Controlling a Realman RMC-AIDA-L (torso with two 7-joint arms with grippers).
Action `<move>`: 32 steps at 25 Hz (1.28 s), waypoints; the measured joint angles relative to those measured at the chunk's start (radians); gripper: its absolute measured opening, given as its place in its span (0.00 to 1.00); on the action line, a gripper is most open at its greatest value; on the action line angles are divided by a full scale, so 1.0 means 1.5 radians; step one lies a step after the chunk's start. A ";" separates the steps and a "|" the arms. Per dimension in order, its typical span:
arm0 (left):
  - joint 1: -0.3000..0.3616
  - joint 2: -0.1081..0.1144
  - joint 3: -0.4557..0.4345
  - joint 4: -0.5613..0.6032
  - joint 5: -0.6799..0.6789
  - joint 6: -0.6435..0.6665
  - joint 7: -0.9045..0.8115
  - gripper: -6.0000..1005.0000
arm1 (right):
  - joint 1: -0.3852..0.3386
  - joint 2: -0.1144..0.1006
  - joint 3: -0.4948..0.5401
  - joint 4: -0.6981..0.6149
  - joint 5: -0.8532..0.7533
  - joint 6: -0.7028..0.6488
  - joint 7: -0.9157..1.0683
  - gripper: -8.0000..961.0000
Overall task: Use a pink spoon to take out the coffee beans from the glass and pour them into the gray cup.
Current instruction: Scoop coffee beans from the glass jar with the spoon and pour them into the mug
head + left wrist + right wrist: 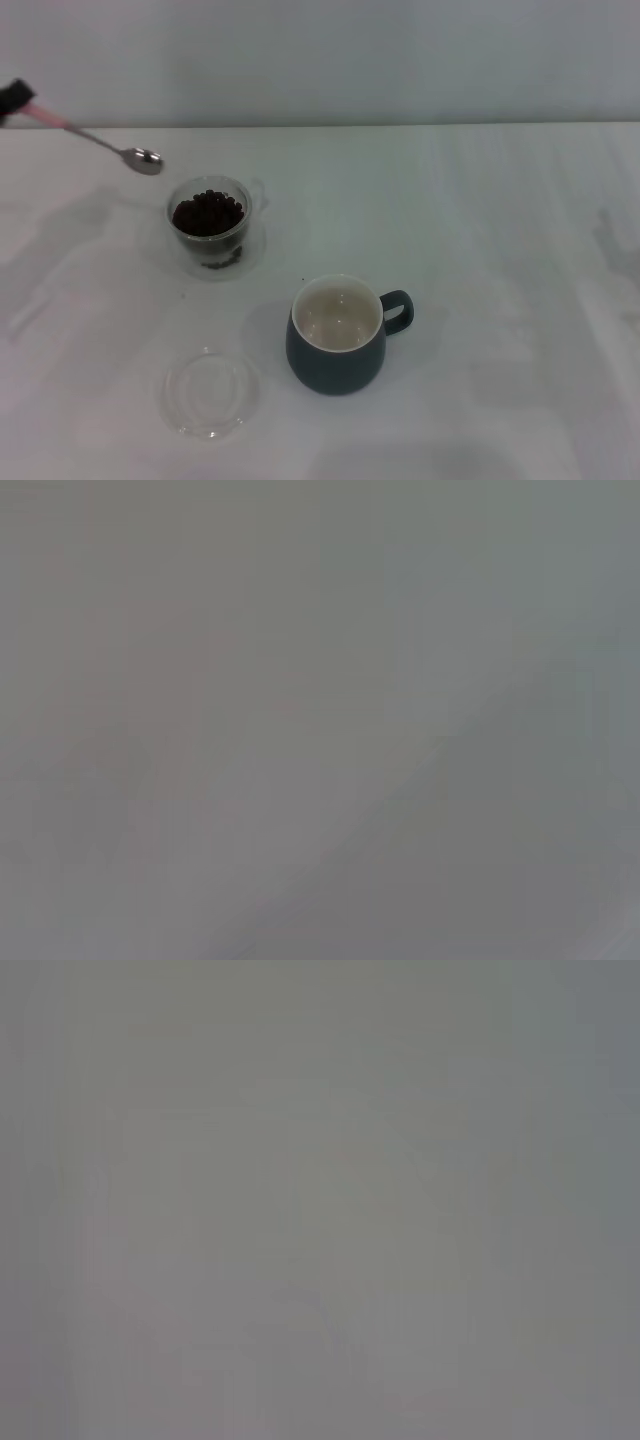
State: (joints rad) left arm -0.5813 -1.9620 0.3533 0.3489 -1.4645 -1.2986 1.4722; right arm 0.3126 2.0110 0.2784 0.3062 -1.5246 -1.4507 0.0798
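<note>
At far left above the table [500, 200], left gripper [14, 98] jaws clamp the pink spoon [100, 140], bowl empty, poised beside the glass [210, 228] of coffee beans [207, 213] to scoop; gray cup [338, 335] waits near.

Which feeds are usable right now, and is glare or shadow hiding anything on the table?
Head view: usable, evenly lit; soft shadows only, left of the glass and beside the gray cup; a highlight on the pink spoon bowl; the clear dish is faint against the table. Left wrist view: featureless gray blur. Right wrist view: the same, nothing identifiable.
</note>
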 joint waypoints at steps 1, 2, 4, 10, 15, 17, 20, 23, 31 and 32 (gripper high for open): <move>-0.010 -0.004 0.003 0.000 0.012 0.014 0.001 0.14 | -0.001 0.000 0.001 0.001 0.001 -0.002 0.000 0.91; -0.021 -0.007 0.007 0.001 0.023 0.027 0.001 0.14 | -0.001 0.000 0.001 0.001 0.001 -0.003 0.000 0.91; -0.040 -0.013 0.025 0.003 0.041 0.058 0.002 0.15 | -0.001 0.000 0.002 0.002 0.003 -0.004 0.001 0.91; -0.064 -0.023 0.099 0.005 0.048 0.127 0.009 0.15 | 0.001 0.000 0.003 -0.002 0.006 -0.005 0.025 0.91; -0.066 -0.031 0.111 0.006 0.047 0.152 0.026 0.15 | 0.002 0.000 0.004 -0.004 0.006 -0.006 0.035 0.91; -0.064 -0.037 0.111 0.004 0.045 0.155 0.026 0.15 | 0.002 0.000 0.004 -0.002 0.006 -0.007 0.036 0.91; -0.060 -0.045 0.111 0.004 0.045 0.155 0.026 0.15 | 0.003 0.000 0.004 0.001 0.005 -0.008 0.036 0.91; -0.057 -0.047 0.111 0.002 0.049 0.152 0.024 0.15 | 0.003 0.000 0.004 0.001 0.003 -0.009 0.036 0.91; -0.047 -0.050 0.117 -0.007 0.053 0.145 -0.021 0.15 | 0.003 0.000 0.004 0.002 0.002 -0.009 0.036 0.91; -0.045 -0.050 0.116 -0.008 0.050 0.143 -0.029 0.15 | 0.003 0.000 0.004 0.002 0.002 -0.009 0.036 0.91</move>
State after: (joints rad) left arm -0.6495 -2.0373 0.5268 0.3362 -1.3899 -1.0844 1.4283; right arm 0.3170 2.0110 0.2838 0.3099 -1.5219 -1.4637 0.1335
